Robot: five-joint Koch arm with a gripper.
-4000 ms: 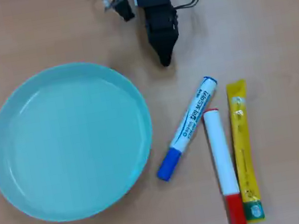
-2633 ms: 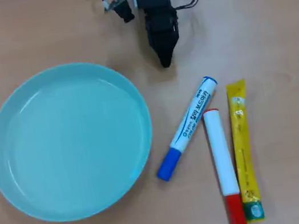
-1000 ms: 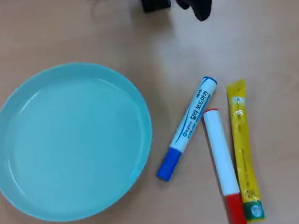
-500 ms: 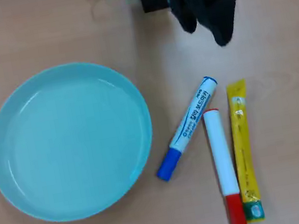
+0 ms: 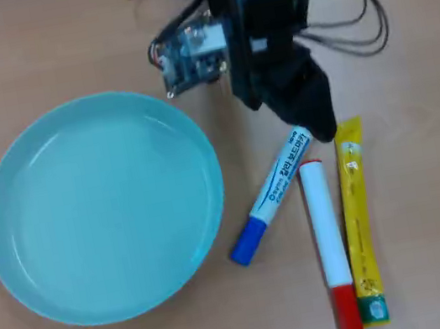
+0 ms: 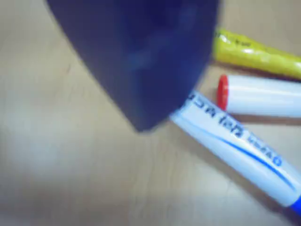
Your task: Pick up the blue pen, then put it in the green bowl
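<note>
Plain light-brown wood makes up the table (image 5: 432, 204), seen from overhead. On its left part rests the green bowl (image 5: 18, 277), round, shallow and with nothing in it. To the right of the bowl lies the blue pen (image 5: 279, 184), flat on the table with its long axis on a diagonal: the blue cap points down-left, toward the bowl's lower right rim and just short of it, while the other end points up-right and is covered by the dark hand (image 5: 322, 128). Just right of the pen lies a red-capped marker (image 5: 327, 239), nearly vertical in this view, cap at the bottom, its white top end just beside the pen's barrel. A yellow sachet stick (image 5: 359, 217) lies alongside the marker on its right.

The arm reaches down from the top edge, with a small circuit board (image 5: 188, 55) at its side. In the wrist view only one dark, blurred jaw shows above the pen's printed barrel (image 6: 235, 141), so whether the hand is open or closed cannot be told; it holds nothing visibly.
</note>
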